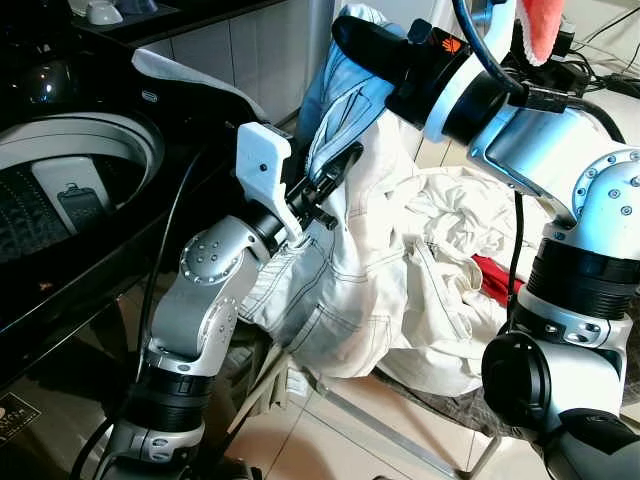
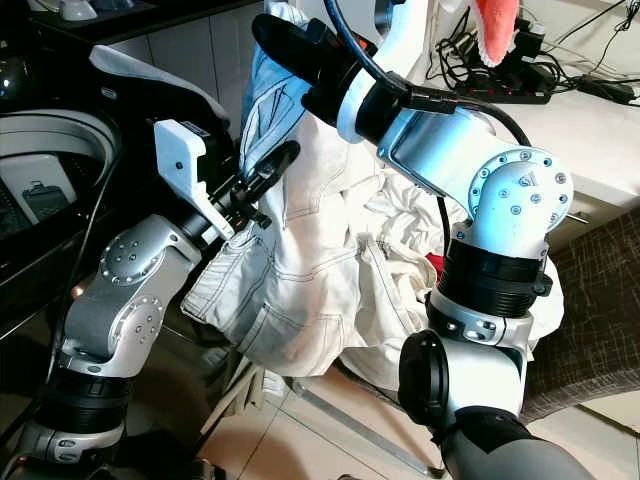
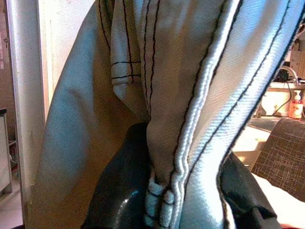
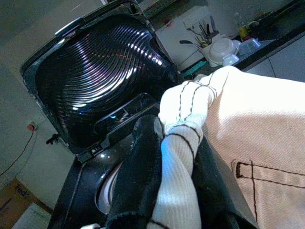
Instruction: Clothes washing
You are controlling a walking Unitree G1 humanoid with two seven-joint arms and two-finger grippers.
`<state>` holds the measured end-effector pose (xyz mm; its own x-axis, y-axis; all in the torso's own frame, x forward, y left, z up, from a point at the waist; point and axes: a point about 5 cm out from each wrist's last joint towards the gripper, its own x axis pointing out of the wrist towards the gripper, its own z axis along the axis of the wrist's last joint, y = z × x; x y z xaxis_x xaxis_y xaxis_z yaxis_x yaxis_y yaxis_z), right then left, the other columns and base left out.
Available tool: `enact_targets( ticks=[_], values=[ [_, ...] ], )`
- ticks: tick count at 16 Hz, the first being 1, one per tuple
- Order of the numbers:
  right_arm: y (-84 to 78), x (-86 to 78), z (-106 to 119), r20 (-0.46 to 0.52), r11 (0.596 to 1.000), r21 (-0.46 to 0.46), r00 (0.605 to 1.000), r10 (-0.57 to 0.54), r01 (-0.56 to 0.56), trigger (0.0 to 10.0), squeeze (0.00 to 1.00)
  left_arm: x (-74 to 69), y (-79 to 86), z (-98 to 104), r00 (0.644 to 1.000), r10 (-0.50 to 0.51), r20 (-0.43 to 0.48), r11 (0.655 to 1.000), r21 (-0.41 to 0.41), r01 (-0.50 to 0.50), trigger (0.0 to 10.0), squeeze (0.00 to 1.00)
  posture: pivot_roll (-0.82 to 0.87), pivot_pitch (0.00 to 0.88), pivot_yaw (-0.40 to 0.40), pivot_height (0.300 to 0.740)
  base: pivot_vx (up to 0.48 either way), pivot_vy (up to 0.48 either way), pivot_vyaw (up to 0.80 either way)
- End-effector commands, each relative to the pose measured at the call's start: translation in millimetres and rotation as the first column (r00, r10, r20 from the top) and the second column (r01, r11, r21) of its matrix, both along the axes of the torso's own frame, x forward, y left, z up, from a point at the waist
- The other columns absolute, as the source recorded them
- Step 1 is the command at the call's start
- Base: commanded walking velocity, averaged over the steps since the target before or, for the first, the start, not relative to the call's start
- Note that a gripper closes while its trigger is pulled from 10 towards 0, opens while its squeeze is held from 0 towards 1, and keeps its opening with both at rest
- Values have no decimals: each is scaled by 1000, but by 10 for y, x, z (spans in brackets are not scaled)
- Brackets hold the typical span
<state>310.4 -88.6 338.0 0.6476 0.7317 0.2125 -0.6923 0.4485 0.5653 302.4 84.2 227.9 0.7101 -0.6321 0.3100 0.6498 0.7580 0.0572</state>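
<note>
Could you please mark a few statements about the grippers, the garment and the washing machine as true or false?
1. The left gripper is clamped on the white trousers. True.
2. The right gripper is open and holds nothing. False: its fingers are shut on a bunched fold of the trousers.
3. The lid of the washing machine is raised. True.
4. The trousers already lie inside the drum. False: they hang between the two grippers, beside the machine.
5. More white laundry lies piled behind the trousers, with a red item among it. True.
</note>
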Motion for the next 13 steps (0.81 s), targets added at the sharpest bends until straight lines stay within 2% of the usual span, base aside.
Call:
enact_targets(
  ticks=[1,5,6,7,8,9,10,11,13],
  values=[
    [-37,-77,143,72,999,36,997,5,-8,0,0,18,10,-57,999,1,-38,1000,16,0,0,0,-33,0,-73,740,0,0,0],
    [-43,-75,140,75,1000,25,997,-5,3,0,0,40,34,-59,999,22,-42,1000,18,-21,0,0,-33,0,-73,740,0,0,0],
    [-45,-74,141,80,1000,18,997,-13,11,3490,0,49,50,-52,999,31,-42,999,17,-31,0,0,-32,0,-71,740,0,0,0],
    [-47,-74,142,84,1000,14,996,-16,15,4863,0,54,58,-51,998,35,-43,999,17,-34,0,0,-32,0,-71,740,0,0,0],
    [-48,-74,144,88,1000,11,996,-19,18,7686,0,71,86,-44,997,59,-41,998,14,-58,0,0,-32,0,-70,740,0,0,0],
    [-50,-82,152,97,1000,15,995,-19,18,10000,212,100,125,-28,995,91,-38,996,10,-90,0,0,-31,0,-67,740,0,0,0],
    [-56,-95,168,107,999,33,994,-11,8,10000,1000,138,167,5,992,122,-36,992,-1,-122,0,0,-31,0,-67,740,0,0,0],
    [-62,-104,178,115,999,43,993,-8,3,10000,1000,170,204,33,988,152,-27,988,1,-152,0,0,-26,0,-62,740,0,0,0],
    [-100,-167,235,171,998,66,985,8,-20,10000,1000,343,393,234,967,254,31,967,24,-254,0,0,-21,0,-58,740,0,0,0]
  ],
)
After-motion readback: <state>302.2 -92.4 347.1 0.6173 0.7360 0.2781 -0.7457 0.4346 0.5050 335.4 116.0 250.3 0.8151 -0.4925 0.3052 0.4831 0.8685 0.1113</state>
